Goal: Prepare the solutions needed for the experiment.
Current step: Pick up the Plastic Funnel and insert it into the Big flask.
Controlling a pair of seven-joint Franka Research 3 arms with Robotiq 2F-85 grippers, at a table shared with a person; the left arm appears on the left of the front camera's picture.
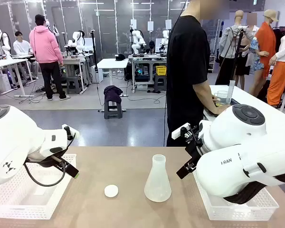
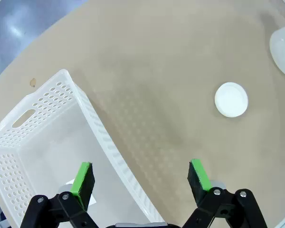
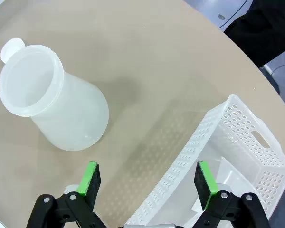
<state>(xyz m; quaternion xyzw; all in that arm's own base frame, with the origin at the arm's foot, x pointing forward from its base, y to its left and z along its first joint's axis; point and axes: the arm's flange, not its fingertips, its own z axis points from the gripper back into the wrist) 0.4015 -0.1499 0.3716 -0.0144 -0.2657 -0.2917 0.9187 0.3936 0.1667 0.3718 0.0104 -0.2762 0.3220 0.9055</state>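
Front view: the only visible solution (image 1: 219, 103) is a faint yellow-green tint at the bottom of a clear beaker (image 1: 222, 97). The beaker stands on a white side table (image 1: 256, 100) beyond the work table, beside a tall graduated cylinder (image 1: 231, 91). A person in black (image 1: 187, 71) has a hand (image 1: 222, 109) at the beaker.

On the tan work table (image 1: 133, 164), a frosted Erlenmeyer flask (image 1: 157, 180) stands upright near the middle. A small white round cap (image 1: 111, 191) lies apart to its left. Whether the flask holds liquid cannot be told. The right wrist view looks into its wide mouth (image 3: 52, 99) and shows the cap (image 3: 12, 47) just behind its rim.

White perforated baskets flank the table, one on the left (image 1: 19, 202) and one on the right (image 1: 259, 209).

Left wrist view: the left gripper (image 2: 140, 173) is spread wide and holds nothing. It straddles the left basket's wall (image 2: 92, 121), with the cap (image 2: 231, 99) on the table ahead.

Right wrist view: the right gripper (image 3: 147, 173) is likewise spread wide and bare. It straddles the right basket's rim (image 3: 199, 133).
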